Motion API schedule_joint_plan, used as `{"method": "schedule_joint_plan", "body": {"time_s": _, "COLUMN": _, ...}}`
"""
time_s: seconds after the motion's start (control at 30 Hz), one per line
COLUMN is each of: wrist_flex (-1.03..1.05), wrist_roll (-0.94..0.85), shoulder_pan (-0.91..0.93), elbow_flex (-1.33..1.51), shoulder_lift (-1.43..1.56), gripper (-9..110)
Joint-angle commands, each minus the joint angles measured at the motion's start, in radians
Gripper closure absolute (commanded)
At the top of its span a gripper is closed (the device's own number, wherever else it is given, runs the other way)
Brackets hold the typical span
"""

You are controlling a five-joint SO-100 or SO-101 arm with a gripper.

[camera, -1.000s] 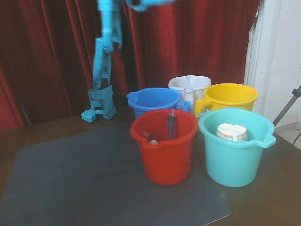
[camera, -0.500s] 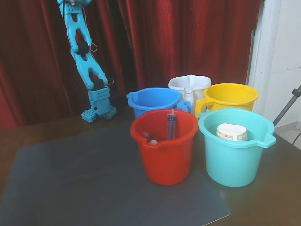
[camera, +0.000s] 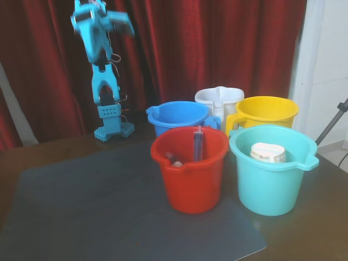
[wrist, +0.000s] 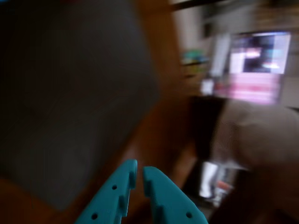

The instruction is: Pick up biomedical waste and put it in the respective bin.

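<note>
The tiny white pellet does not show in either view. My blue gripper is raised high at the back left in the fixed view, blurred, far above the mat and well left of the buckets. In the wrist view the gripper has its two blue fingers almost touching, with nothing between them. A red bucket stands at the mat's right edge. It holds an upright syringe and a small brownish item.
Behind and beside the red bucket stand a blue bucket, a white one, a yellow one and a teal one holding a white tub. A grey mat covers the brown table.
</note>
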Motion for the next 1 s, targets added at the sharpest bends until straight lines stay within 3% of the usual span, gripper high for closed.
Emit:
{"method": "schedule_joint_plan", "body": {"time_s": 0.0, "wrist_flex": -0.006, "wrist_roll": -0.008, "shoulder_pan": 0.0, "elbow_flex": 0.21, "shoulder_lift": 0.126, "gripper": 101}}
{"method": "schedule_joint_plan", "body": {"time_s": 0.17, "wrist_flex": -0.176, "wrist_roll": -0.017, "shoulder_pan": 0.003, "elbow_flex": 0.629, "shoulder_lift": 0.454, "gripper": 101}}
{"method": "schedule_joint_plan", "body": {"time_s": 0.3, "wrist_flex": -0.199, "wrist_roll": -0.017, "shoulder_pan": 0.003, "elbow_flex": 0.833, "shoulder_lift": 0.629, "gripper": 101}}
{"method": "schedule_joint_plan", "body": {"time_s": 0.7, "wrist_flex": -0.206, "wrist_roll": -0.008, "shoulder_pan": 0.008, "elbow_flex": 1.072, "shoulder_lift": 0.552, "gripper": 100}}
{"method": "schedule_joint_plan", "body": {"time_s": 0.97, "wrist_flex": -0.261, "wrist_roll": -0.018, "shoulder_pan": 0.175, "elbow_flex": 1.224, "shoulder_lift": 0.552, "gripper": 100}}
